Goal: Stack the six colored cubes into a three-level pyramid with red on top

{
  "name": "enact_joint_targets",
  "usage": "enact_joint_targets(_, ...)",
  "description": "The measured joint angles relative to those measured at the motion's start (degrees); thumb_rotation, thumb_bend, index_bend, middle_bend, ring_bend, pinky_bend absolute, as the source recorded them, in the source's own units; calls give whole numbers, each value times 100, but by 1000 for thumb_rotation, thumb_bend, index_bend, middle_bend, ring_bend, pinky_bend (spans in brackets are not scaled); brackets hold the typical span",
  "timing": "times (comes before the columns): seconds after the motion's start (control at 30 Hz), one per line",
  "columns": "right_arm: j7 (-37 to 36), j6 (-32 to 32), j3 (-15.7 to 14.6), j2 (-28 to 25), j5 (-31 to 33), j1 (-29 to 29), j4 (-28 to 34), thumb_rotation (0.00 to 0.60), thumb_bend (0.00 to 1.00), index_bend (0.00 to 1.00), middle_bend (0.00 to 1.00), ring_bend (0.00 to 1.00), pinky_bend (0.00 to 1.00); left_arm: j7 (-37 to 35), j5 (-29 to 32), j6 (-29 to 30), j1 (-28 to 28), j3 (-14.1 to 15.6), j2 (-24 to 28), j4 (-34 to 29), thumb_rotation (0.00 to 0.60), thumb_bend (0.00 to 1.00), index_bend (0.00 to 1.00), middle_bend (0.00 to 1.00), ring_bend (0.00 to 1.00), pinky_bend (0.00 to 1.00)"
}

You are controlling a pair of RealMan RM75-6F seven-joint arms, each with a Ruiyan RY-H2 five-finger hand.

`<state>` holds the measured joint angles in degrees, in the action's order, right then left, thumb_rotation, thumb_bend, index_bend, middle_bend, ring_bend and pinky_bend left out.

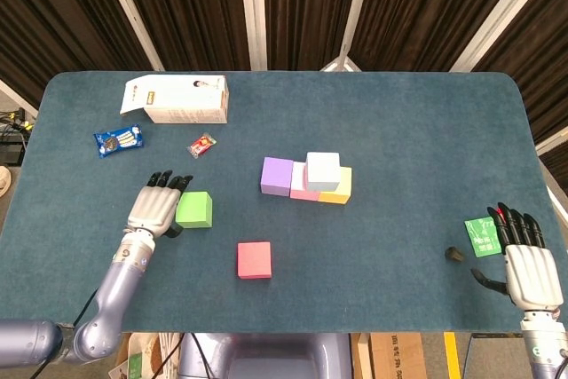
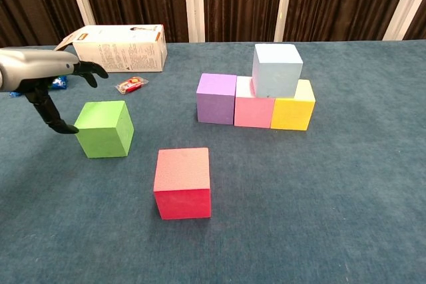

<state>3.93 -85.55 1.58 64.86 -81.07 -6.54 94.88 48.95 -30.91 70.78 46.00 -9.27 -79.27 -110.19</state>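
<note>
Head view, left to right. Left hand (image 1: 156, 207) lies over the table (image 1: 399, 130), fingers spread, nothing in its grasp. In the chest view its thumb (image 2: 50, 114) reaches down beside the green cube (image 1: 194, 209); contact cannot be confirmed.

Beyond the left hand, toward the far edge: white carton (image 1: 182, 99), a blue snack packet (image 1: 119, 139), and a small red wrapper (image 1: 202, 145).

Green cube sits just to the right of the left hand, flat on the table. Red cube (image 1: 255, 259) is further right of that hand and nearer the robot, standing alone, apart from the green one.

Roughly midway between the two hands, on the far side: base row of purple cube (image 1: 277, 176), pink cube (image 1: 302, 187) and yellow cube (image 1: 340, 188), touching side by side. Pale blue cube (image 1: 323, 170) rests on top, straddling the pink and yellow.

Small dark object (image 1: 453, 254) lies just left of the right hand. Green card (image 1: 482, 236) is at that hand's fingertips.

Right hand (image 1: 524, 255) at the table's near right edge, fingers extended and apart, holding nothing.
</note>
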Motion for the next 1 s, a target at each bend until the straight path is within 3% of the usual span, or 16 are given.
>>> enact_joint_targets(0.4,98,-220,17,69,-463,69,-207,600,168,0,0,0,0,165,172,199,154,60,-309,277,600,311,125,155,0,0)
enact_joint_targets(1.0,482,-323,-8,-26,-711,190,55,600,167,0,0,0,0,142,178,113,242,131,-477,465,600,367,192,209,0,0)
